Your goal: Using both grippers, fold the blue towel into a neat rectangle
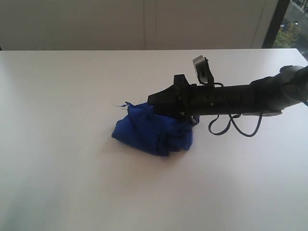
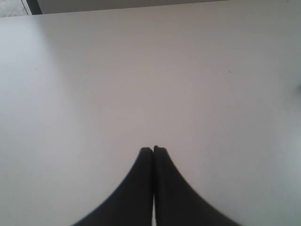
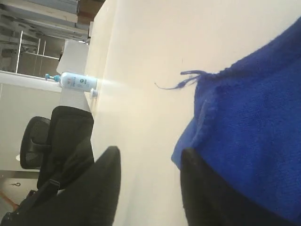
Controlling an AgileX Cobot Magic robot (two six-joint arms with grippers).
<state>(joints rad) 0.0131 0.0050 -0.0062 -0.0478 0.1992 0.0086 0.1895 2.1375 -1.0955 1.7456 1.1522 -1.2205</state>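
Blue towel (image 1: 151,132): crumpled heap at worktop (image 1: 72,96) centre; no fold made, whole task left. Right pincer (image 3: 149,160), arm from 3 o'clock: jaws apart at heap's 1 o'clock edge, nothing gripped. Left pincer (image 2: 153,149): closed, empty, towel nowhere in its view.

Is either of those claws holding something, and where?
Nothing is held. The left fingers are shut empty; the right fingers stand open at the blue towel's edge.

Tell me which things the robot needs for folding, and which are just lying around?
For the job: blue towel, bunched on the white table; right end effector, open at its edge; left end effector, shut.
Just lying about: white bottle and black office chair, both beyond the table's edge.
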